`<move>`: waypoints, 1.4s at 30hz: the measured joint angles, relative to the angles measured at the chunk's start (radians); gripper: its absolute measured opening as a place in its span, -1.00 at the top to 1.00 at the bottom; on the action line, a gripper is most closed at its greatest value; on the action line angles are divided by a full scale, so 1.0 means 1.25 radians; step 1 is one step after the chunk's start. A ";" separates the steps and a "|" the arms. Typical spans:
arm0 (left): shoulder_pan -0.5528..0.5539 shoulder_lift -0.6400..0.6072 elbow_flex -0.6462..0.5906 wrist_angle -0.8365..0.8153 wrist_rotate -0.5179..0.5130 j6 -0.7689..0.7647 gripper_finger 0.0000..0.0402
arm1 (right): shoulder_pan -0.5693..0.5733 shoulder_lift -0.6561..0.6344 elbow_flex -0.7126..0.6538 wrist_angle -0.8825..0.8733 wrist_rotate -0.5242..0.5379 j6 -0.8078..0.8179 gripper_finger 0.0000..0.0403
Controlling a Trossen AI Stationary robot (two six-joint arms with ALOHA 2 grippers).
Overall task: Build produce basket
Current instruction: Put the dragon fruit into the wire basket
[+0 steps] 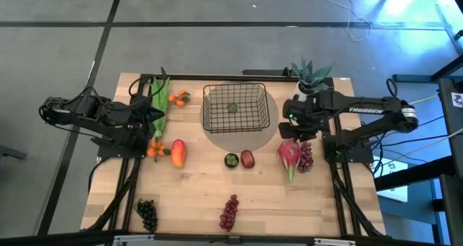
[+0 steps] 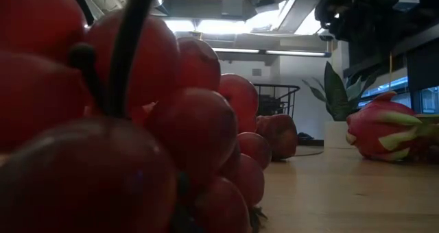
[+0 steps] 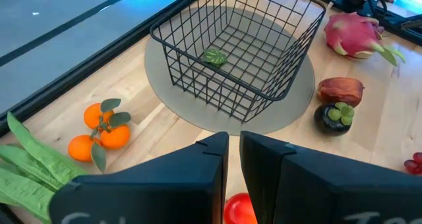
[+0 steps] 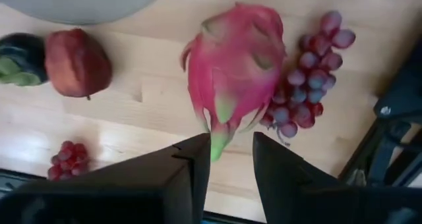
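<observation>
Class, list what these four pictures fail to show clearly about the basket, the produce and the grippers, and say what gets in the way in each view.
- Low view: red grapes fill the near frame, hiding most of the table; only part of the basket shows.
- High view: the green item in the basket is too small to identify.
- Left wrist view: the left gripper covers most of a red fruit.
- Right wrist view: the right gripper hides part of the table.
</observation>
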 joint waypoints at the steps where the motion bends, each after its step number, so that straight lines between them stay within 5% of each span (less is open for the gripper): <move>1: 0.000 0.000 0.000 0.000 0.000 0.000 0.85 | 0.008 0.009 0.000 0.002 0.000 0.016 0.49; 18: 0.000 0.000 0.000 0.012 0.052 0.091 0.85 | 0.078 0.190 0.000 0.018 -0.021 0.073 0.49; 42: 0.000 0.000 0.000 0.019 0.051 0.087 0.85 | 0.078 0.252 0.000 0.037 -0.016 0.053 0.49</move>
